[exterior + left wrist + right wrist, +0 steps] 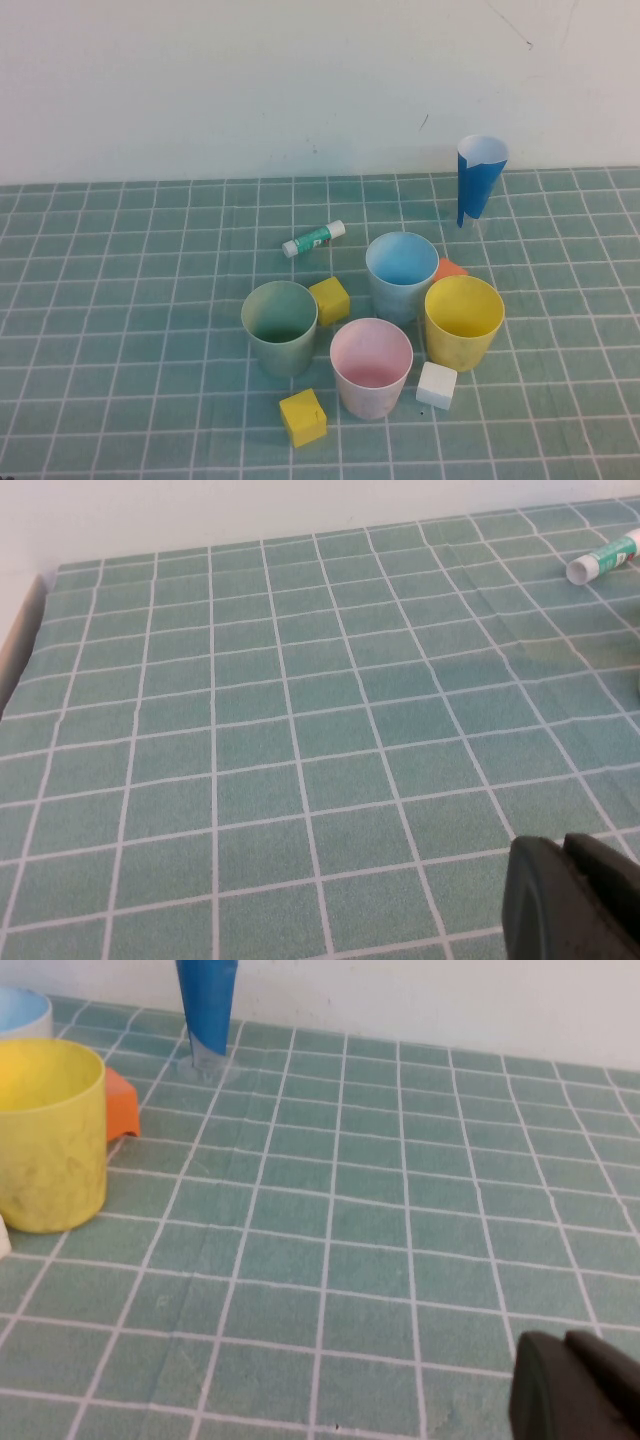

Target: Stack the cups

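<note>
Four cups stand upright and apart in the middle of the table: green, light blue, yellow and pink. None is inside another. Neither gripper shows in the high view. My left gripper is shut and empty, held well above the mat to the left, with no cup in its view. My right gripper is shut and empty, held well above the mat to the right of the cups. Its view shows the yellow cup and the rim of the blue cup.
Two yellow cubes, a white cube and an orange cube lie among the cups. A glue stick lies behind them. A blue-and-white paper cone stands at the back right by the wall.
</note>
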Controlling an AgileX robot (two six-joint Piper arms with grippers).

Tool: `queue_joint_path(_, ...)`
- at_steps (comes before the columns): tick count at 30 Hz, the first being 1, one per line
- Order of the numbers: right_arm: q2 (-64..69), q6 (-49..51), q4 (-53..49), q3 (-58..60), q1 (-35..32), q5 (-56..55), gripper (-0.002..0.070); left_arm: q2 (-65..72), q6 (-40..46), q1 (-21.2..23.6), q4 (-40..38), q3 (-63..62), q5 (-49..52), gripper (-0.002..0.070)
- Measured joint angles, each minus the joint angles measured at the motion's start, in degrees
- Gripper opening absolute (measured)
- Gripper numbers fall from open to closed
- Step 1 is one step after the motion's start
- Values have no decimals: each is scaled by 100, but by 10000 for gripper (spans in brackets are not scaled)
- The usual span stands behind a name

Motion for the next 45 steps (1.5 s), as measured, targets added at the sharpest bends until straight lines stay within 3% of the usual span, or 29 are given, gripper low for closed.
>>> queue_joint_path(19,0,0,0,0,0,0,-2,0,-12,0,451,9,-23,-2)
queue_joint_path(22,0,0,0,0,0,0,-2,0,-658,0,-358,61,-418,-2)
queue_joint_path(26,0,0,0,0,0,0,-2,-11,-2294,0,-3026,70,-1357,-2)
queue_joint_path(29,0,0,-8,0,0,0,-2,-11,-2361,0,-3948,70,-2049,-2)
queue_joint_path(33,0,0,-8,0,0,0,-2,-11,-1588,0,-4283,70,-2685,-2)
queue_joint_path(39,0,0,-8,0,0,0,-2,-11,-1465,0,-4780,70,-2571,-2)
queue_joint_path(42,0,0,-8,0,0,0,-2,-11,-1521,0,-4792,70,-2550,-3)
queue_joint_path(45,0,0,-8,0,0,0,-2,-11,-1366,0,-4231,-14,-2420,-3)
